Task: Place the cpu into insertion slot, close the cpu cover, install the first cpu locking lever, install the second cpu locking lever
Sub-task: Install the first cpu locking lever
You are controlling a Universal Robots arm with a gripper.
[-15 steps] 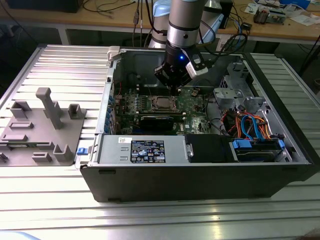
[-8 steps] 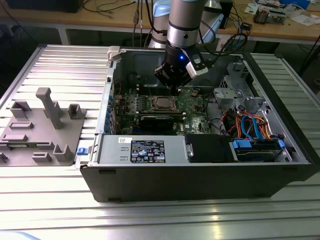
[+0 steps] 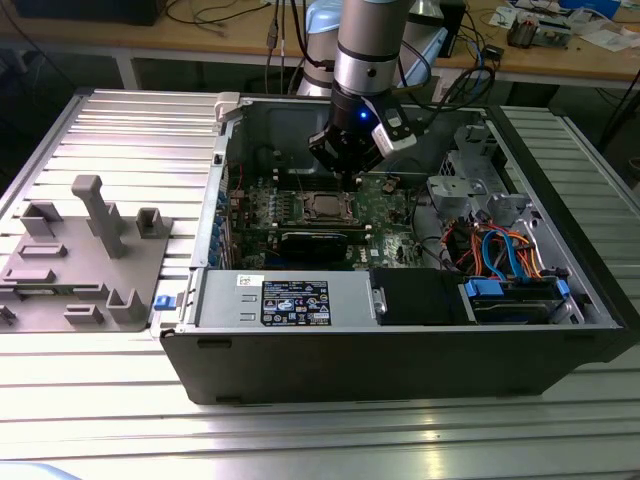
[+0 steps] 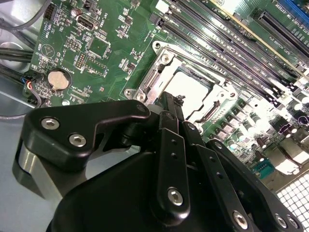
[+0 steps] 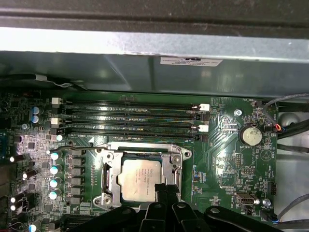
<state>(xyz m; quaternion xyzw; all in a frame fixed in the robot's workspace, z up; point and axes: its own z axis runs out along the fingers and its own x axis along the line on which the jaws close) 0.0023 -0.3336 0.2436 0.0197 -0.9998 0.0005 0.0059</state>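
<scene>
The cpu (image 5: 140,178) lies flat in the insertion slot on the green board, its dull silver top showing; the slot's contact field is hidden under it. The cpu cover (image 5: 108,169) lies down around the chip, which shows through its window. A thin lever rod (image 5: 120,145) runs along one side of the frame. My gripper (image 5: 163,191) is shut with nothing between its black fingers, its tip at the edge of the cover beside the chip. In the second wrist view the gripper (image 4: 171,99) stands just off the cpu (image 4: 190,86). In the exterior view the gripper (image 3: 350,170) hangs over the cpu (image 3: 322,207).
Black memory slots (image 5: 130,116) run beside the socket, with the grey case wall (image 5: 145,72) behind them. A coin battery (image 5: 250,136) sits on the board. A long black card (image 3: 315,243), a power supply (image 3: 290,300) and coloured cables (image 3: 500,250) fill the case. A grey fixture (image 3: 90,250) stands outside.
</scene>
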